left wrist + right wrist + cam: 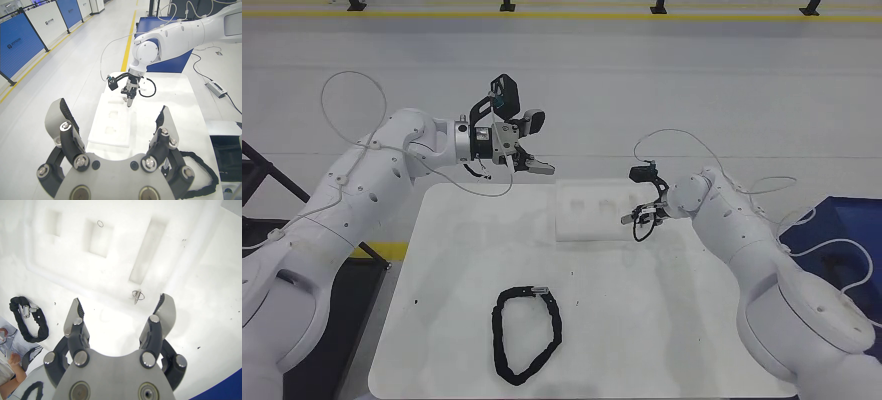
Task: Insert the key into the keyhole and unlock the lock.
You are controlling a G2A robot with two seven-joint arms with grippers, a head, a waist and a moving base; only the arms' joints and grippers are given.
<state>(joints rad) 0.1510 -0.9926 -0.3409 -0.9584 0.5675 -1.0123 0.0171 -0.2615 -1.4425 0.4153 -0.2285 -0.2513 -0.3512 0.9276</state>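
The small silver metal key (137,296) on its ring lies at the white foam tray's (75,266) edge, just ahead of the right gripper (120,298), whose fingers are spread wide. The left gripper (113,104) is also spread. The black fabric-sleeved chain lock (43,330) lies well apart from the key.

Right gripper (119,297), fingers apart — key (137,296) just beyond, lock (26,312) well aside

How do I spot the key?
Find the white table, then the white foam tray on it. The key lies on the tray's top, at the end of its long narrow slot. It is a flat silver bit with a loop through it, unlike the bare thin ring in a square pocket.
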